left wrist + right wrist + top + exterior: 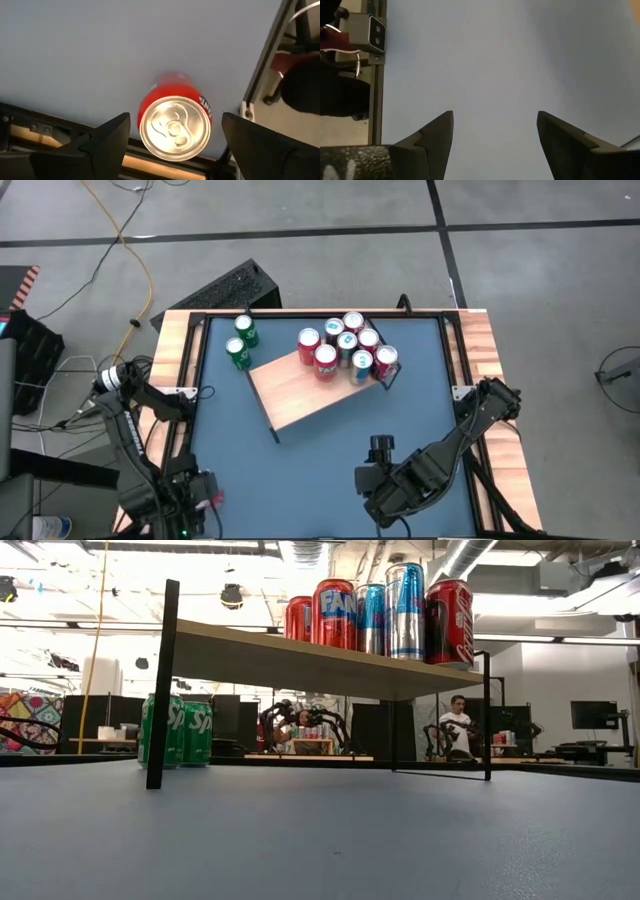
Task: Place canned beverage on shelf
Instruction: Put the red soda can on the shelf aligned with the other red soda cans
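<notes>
Can: red can (174,120) upright on desk (100,50), directly below left gripper (172,145).
Jaws: apart, straddling it, not touching.
Shelf (300,390): far side.

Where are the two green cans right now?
In the high view, the two green cans stand on the blue tabletop at its far left, just off the shelf's left end. The low view shows them upright, touching, behind the shelf's left leg.
</notes>
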`<act>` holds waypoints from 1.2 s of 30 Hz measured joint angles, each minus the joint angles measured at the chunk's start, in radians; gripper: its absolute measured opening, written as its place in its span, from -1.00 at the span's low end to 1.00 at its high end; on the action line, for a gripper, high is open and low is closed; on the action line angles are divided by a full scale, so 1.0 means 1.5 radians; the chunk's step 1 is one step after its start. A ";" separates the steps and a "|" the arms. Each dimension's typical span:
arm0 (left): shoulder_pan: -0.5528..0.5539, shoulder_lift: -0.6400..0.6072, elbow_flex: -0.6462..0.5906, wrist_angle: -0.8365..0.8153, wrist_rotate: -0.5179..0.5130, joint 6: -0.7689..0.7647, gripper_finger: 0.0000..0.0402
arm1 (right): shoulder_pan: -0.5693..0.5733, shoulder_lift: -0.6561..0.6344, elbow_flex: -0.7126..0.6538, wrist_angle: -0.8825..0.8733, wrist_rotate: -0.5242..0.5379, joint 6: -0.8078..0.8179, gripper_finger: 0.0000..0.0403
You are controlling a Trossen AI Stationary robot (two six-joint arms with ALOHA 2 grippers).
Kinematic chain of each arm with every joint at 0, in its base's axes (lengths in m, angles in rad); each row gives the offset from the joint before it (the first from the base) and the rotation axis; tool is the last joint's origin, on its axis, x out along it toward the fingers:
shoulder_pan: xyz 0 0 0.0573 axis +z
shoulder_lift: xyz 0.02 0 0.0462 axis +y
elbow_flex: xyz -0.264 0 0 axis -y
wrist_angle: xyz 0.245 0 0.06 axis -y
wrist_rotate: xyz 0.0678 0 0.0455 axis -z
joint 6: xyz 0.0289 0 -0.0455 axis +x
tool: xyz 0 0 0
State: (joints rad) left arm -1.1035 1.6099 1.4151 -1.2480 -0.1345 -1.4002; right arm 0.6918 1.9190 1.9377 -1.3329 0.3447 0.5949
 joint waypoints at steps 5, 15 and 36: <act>0.005 0.000 0.000 0.022 0.010 0.018 0.53 | 0.000 0.000 0.000 0.004 0.000 -0.001 0.36; -0.005 0.000 -0.001 -0.010 0.006 0.022 0.60 | 0.002 0.000 0.000 0.007 0.000 -0.001 0.36; -0.023 0.008 -0.079 0.073 0.031 0.005 0.60 | 0.005 0.000 0.000 0.019 -0.001 -0.001 0.36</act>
State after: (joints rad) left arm -1.1381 1.6215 1.2971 -1.1385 -0.0884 -1.3931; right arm 0.6998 1.9190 1.9377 -1.3038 0.3438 0.5930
